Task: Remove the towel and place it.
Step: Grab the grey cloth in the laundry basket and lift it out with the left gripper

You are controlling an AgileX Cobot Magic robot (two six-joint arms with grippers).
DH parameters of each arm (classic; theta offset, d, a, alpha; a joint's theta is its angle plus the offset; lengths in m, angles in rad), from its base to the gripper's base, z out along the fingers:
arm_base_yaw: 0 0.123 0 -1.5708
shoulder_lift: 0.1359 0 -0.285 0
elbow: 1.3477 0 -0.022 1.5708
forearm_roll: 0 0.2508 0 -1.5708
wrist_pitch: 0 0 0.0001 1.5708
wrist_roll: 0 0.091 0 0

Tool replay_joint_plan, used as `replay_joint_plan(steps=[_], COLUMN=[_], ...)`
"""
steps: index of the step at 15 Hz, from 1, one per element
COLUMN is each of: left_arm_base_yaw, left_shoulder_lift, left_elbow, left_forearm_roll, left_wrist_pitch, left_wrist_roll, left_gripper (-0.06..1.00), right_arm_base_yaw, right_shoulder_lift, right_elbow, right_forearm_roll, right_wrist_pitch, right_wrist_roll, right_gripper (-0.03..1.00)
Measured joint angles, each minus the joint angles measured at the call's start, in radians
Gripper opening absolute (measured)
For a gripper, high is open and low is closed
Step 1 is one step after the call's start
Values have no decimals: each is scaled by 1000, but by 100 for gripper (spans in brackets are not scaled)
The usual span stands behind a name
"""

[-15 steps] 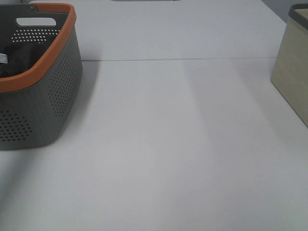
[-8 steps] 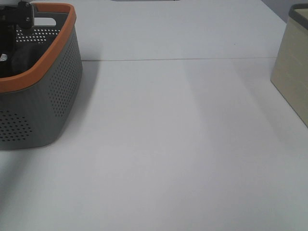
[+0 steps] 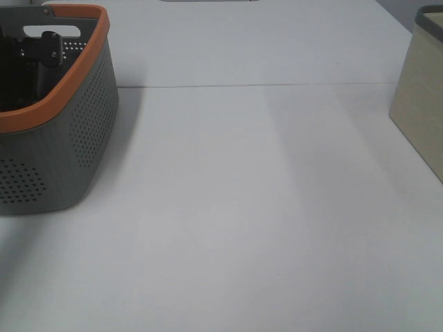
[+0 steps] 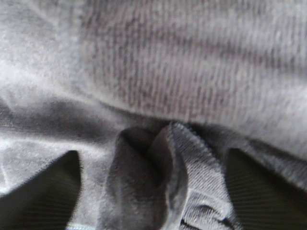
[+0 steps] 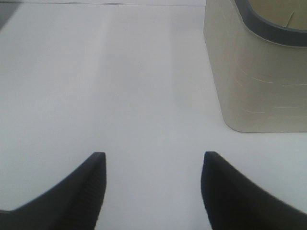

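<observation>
The dark charcoal towel [image 4: 192, 62] fills the left wrist view at close range, with a raised fold [image 4: 163, 163] in the middle. My left gripper [image 4: 151, 153] is open, and its two dark fingers [image 4: 43, 191] stand on either side of that fold, pressed down into the cloth. In the high view only the left arm [image 3: 43, 47] shows, reaching down inside the grey basket with the orange rim [image 3: 83, 62]; it hides the towel there. My right gripper [image 5: 152, 160] is open and empty above the bare white table.
The basket stands at the table's far left. A beige bin with a dark rim [image 3: 422, 97] stands at the right edge and also shows in the right wrist view [image 5: 254, 72]. White table [image 3: 242, 194] lies between them.
The left arm has come into view and gone down into the basket, covering the towel and its white tag. The right arm has not moved.
</observation>
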Motion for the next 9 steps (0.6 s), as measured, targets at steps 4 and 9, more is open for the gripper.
replay_joint_plan(steps=[4,9], left_arm_base_yaw=[0,0], left_shoulder_lift=[0,0], left_elbow=[0,0], left_forearm_roll=[-1,-8], left_wrist_pitch=[-1,-4], left_wrist_roll=[-20,-93], left_gripper=[23,16], right_arm_base_yaw=[0,0], right_shoulder_lift=[0,0], right_elbow=[0,0], right_forearm_roll=[0,0], right_wrist_pitch=[0,0], right_wrist_roll=[0,0], right_gripper=[52,52])
